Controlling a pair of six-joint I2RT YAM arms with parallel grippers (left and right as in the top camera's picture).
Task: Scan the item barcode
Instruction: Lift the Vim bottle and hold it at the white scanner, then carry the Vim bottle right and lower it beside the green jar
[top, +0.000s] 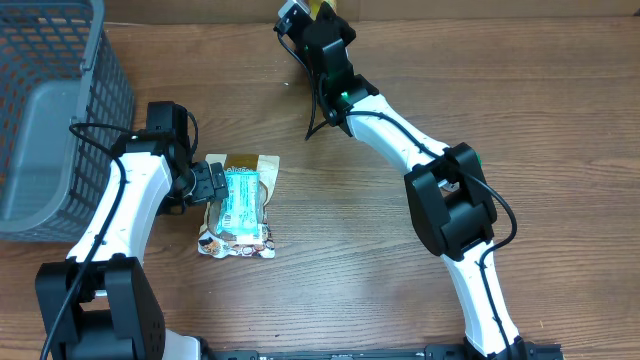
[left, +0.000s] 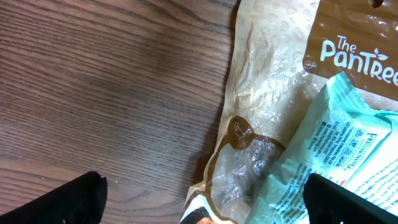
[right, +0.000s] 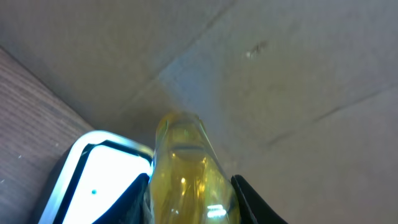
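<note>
Teal packet (top: 241, 198) is lying flat on the table (top: 400, 300), on top of a brown PanTree bag (top: 255, 163), with the bag's printed bottom (top: 238, 243) at its near end. So it's a little pile, not one clean item.

Our left gripper (top: 213, 184) sits right at the pile's left edge, jaws spread as wide as they go and nothing between them. In the left wrist view one finger (left: 68, 199) is over bare wood and the other (left: 348, 202) is over the teal wrapper.

Our right gripper (top: 305, 22) is up at the far edge of the table, partly closed around a yellow bottle, well apart from the packets.

Our read is that we're at the scanning of the yellow bottle. To pick up the teal packet well, we'd want the fingers to catch only the teal wrapper, by its edge, and not the crinkly brown bag underneath. We can't tell where the barcode is, but a printed text panel faces up. So we'd lift without covering that face and keep it flat on the way to the scanner.
</note>
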